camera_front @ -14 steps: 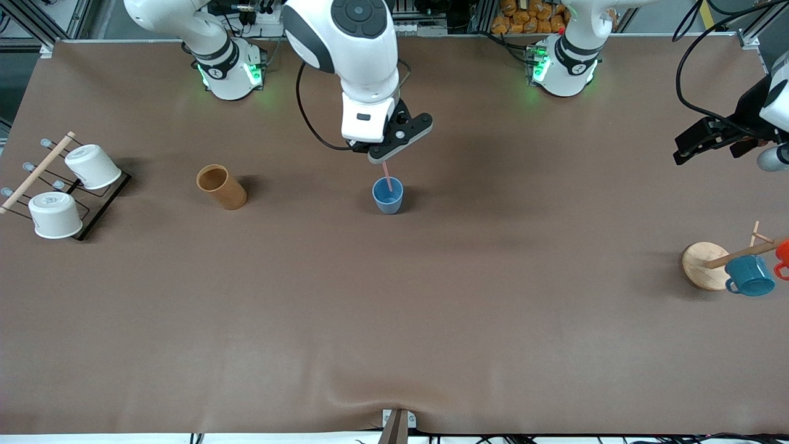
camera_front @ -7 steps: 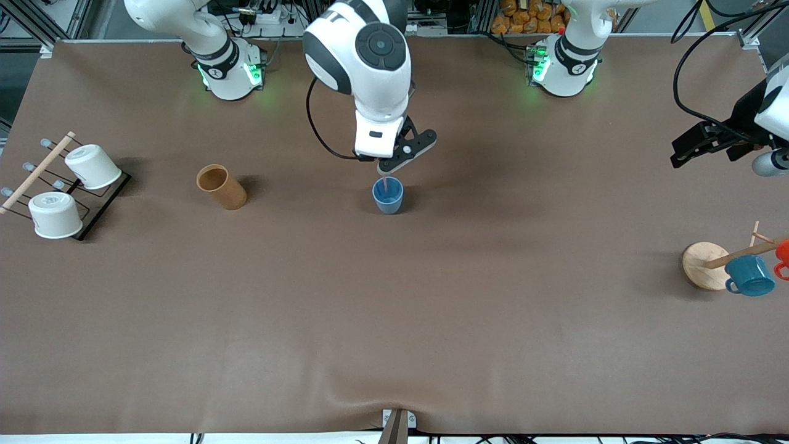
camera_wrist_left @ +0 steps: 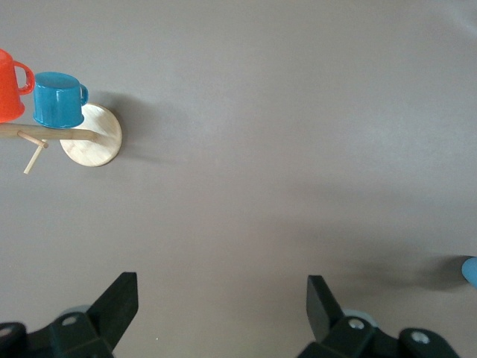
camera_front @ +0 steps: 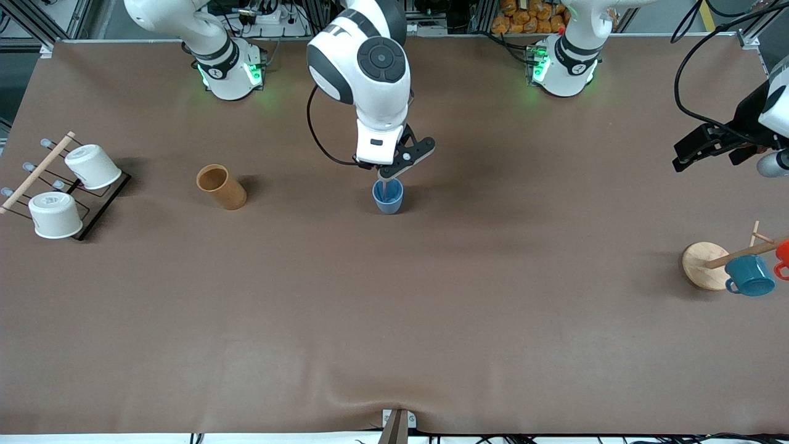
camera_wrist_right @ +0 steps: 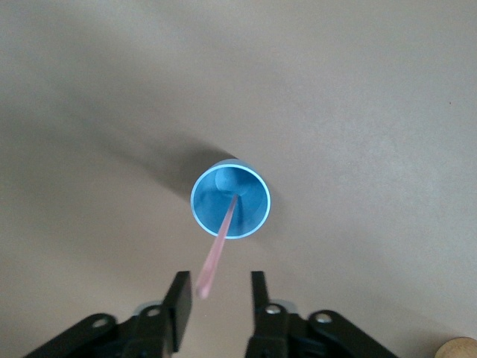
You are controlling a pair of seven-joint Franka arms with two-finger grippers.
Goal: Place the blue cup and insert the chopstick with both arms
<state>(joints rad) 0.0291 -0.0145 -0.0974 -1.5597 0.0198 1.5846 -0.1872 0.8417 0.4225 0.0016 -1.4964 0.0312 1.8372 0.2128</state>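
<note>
The blue cup (camera_front: 388,197) stands upright on the brown table, near its middle. The pink chopstick (camera_front: 384,185) stands in it, leaning. My right gripper (camera_front: 388,175) hangs just above the cup. In the right wrist view the cup (camera_wrist_right: 203,212) is seen from above. The chopstick (camera_wrist_right: 220,250) rises from the cup's bottom, and its top end lies between the open fingers of the right gripper (camera_wrist_right: 218,298), close to one finger. My left gripper (camera_front: 696,148) waits in the air at the left arm's end of the table. It is open and empty in the left wrist view (camera_wrist_left: 220,287).
A brown cup (camera_front: 220,185) stands toward the right arm's end. A rack with two white cups (camera_front: 58,191) lies beyond it at that table end. A wooden stand (camera_front: 703,264) with a teal mug (camera_front: 749,275) and an orange mug (camera_front: 783,253) is below the left gripper.
My right gripper has come down closer to the blue cup, and the chopstick now reaches deeper into it. The left gripper has barely shifted.
</note>
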